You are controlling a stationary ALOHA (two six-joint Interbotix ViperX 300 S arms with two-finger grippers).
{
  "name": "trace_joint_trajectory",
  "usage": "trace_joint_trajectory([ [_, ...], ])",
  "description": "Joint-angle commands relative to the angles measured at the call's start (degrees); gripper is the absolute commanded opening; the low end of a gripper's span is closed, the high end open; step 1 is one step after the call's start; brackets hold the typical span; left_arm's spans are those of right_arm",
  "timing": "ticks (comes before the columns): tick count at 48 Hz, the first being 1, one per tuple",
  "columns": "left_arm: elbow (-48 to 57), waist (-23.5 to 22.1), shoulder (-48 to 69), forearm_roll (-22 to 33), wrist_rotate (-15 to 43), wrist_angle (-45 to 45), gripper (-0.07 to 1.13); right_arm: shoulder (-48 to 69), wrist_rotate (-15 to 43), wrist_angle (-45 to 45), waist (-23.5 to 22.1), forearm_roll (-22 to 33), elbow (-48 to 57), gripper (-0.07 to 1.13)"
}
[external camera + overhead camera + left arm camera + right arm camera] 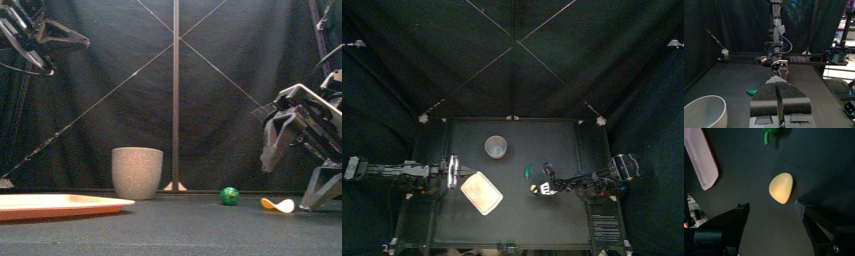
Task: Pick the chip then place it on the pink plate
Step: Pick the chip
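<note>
The right claw (pixel 771 204) hung wide open, the chip (pixel 781 188) lying just ahead of its tips, untouched; a green toy (pixel 769 133) lay farther ahead and the pink plate (pixel 704 158) off to that claw's side. The left claw (pixel 779 81) had its jaws pressed together, well apart from the chip, with a grey cup (pixel 703 112) near it.

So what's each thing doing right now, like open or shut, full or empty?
chip: lying on the table, not gripped, not on the plate.
pink plate: flat, empty.
grey cup: upright, nothing seen inside.
green toy: loose on the table.
right gripper: open, over the chip.
left gripper: shut, holding nothing.
</note>
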State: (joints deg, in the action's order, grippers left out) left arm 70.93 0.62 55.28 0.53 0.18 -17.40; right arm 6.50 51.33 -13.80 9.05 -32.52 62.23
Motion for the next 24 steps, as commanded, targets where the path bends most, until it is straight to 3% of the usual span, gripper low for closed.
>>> trace_joint_trajectory([
  [1,-0.5,0.0,-0.3,0.0,0.0,-0.5,0.02,-0.4,0.0,-0.5,-0.5,0.0,-1.1,1.04],
  [17,-0.4,-0.3,-0.3,-0.1,0.0,-0.7,0.02,-6.4,-0.6,-1.0,-1.3,0.7,-3.7,1.02],
  [24,-0.4,-0.3,-0.2,-0.1,0.0,-0.7,0.02,-8.0,-0.1,-0.6,-1.1,1.9,-4.7,0.9],
])
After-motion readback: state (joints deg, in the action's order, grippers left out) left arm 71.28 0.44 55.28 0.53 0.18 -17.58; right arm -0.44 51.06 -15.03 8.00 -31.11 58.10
